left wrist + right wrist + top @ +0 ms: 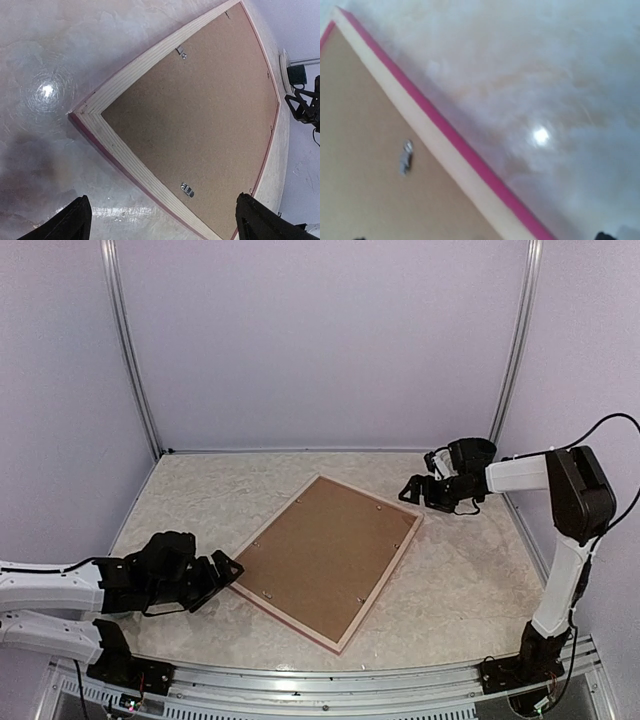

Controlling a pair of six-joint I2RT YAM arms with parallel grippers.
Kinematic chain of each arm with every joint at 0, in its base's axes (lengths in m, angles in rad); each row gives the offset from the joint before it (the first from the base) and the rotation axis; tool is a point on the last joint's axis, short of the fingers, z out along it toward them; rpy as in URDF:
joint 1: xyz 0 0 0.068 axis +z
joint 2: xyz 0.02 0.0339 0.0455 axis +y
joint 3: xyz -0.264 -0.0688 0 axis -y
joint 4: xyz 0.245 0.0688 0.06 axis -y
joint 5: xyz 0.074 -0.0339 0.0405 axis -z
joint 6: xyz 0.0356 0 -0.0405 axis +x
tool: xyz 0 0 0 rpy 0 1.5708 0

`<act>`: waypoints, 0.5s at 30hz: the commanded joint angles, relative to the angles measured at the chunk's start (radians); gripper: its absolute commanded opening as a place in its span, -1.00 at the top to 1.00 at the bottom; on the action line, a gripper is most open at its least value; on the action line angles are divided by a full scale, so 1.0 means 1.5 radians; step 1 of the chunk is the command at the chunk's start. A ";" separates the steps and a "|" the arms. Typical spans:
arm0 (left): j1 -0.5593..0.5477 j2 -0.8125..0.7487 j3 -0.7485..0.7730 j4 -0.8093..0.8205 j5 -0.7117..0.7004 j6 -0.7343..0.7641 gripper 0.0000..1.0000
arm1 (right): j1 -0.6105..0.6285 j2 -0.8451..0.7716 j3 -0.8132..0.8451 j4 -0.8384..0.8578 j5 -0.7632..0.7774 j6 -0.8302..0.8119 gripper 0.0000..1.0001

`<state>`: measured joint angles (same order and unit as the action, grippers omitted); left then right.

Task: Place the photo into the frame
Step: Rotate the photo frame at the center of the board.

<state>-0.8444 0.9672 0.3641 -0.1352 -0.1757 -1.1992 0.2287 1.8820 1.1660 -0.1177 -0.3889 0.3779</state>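
From above, you have the frame [381, 583] lying face down in the middle of the table [460, 580]. It is turned at an angle, its pale wood back up and a thin pink-red line showing along its edges. The brown backing board [325, 555] sits inside it. Your left gripper [216, 581] rests low beside the frame's near-left corner, jaws spread wide and holding nothing. Your right gripper [412, 492] hangs just off the far-right corner, also spread and empty.

Through your left wrist camera, the two dark fingers [75, 222] stand far apart at the bottom of the view. The frame's corner sits above the left one, with the wood rim [130, 75] and red edge plain to see. Two small metal clips [187, 189] sit on the board [200, 125] near the rim. The other gripper [305, 107] shows beyond the far end.

Your right wrist view is blurred. It shows the frame's pale rim [435, 145] with its pink edge running diagonally, the board [360, 165] with one clip [406, 156], and the bare table [545, 90]. Only dark slivers of the fingers reach the bottom edge. No view shows you what lies beneath the board.
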 commanded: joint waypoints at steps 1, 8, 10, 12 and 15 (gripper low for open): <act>-0.011 0.045 -0.010 0.060 -0.010 -0.033 -0.98 | -0.004 0.040 0.034 0.019 -0.056 -0.018 -0.98; -0.010 0.134 0.001 0.137 -0.005 -0.023 -0.98 | -0.005 0.065 0.038 0.021 -0.111 -0.029 -0.98; -0.007 0.168 0.010 0.152 0.000 -0.015 -0.98 | -0.005 0.058 0.020 0.031 -0.126 -0.024 -0.98; -0.004 0.196 0.021 0.165 0.002 -0.008 -0.98 | -0.003 0.047 0.000 0.040 -0.138 -0.021 -0.98; 0.005 0.231 0.038 0.183 0.014 0.005 -0.98 | 0.004 0.030 -0.028 0.041 -0.146 -0.023 -0.98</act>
<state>-0.8516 1.2514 0.3843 0.0807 -0.1745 -1.2224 0.2283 1.9667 1.1820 -0.0612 -0.5465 0.3500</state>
